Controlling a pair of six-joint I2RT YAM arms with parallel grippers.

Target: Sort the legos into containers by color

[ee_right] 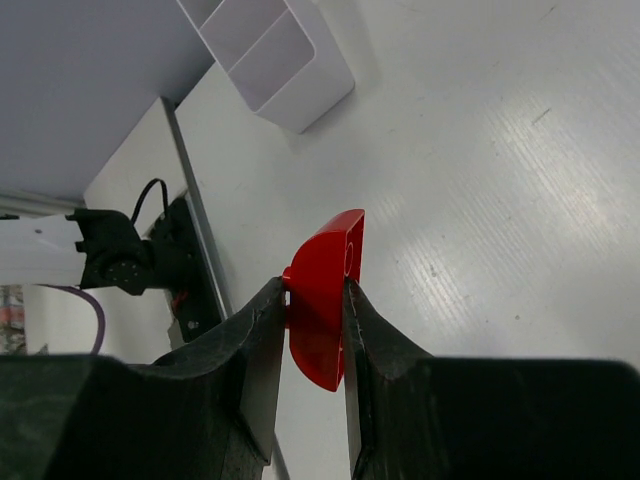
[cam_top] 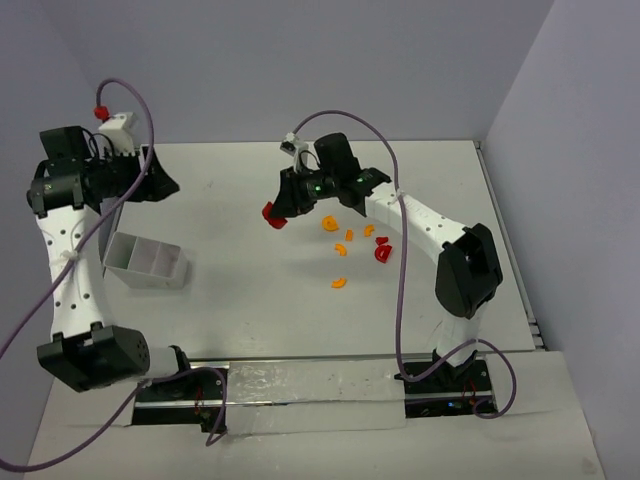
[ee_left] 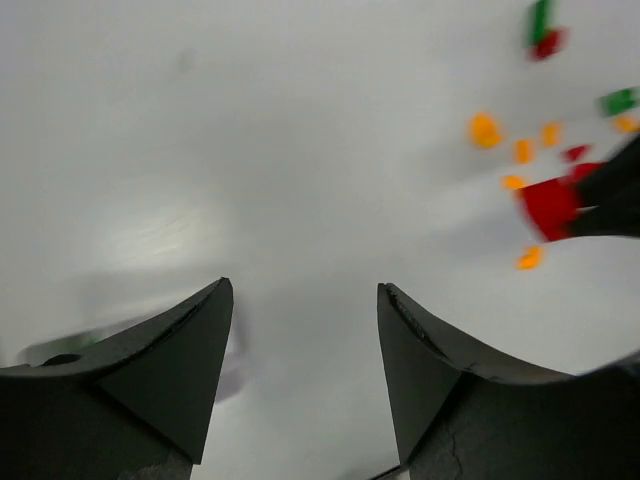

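Note:
My right gripper is shut on a red half-disc lego and holds it above the table, left of the loose pile. In that pile lie small orange curved legos and a red lego. Green legos show blurred at the far right of the left wrist view. The white three-compartment container sits on the left of the table. My left gripper hangs open over bare table behind the container, with nothing between its fingers.
The table's back wall runs just behind both grippers. A raised side wall borders the table on the right. The arm bases and their cables sit along the near edge.

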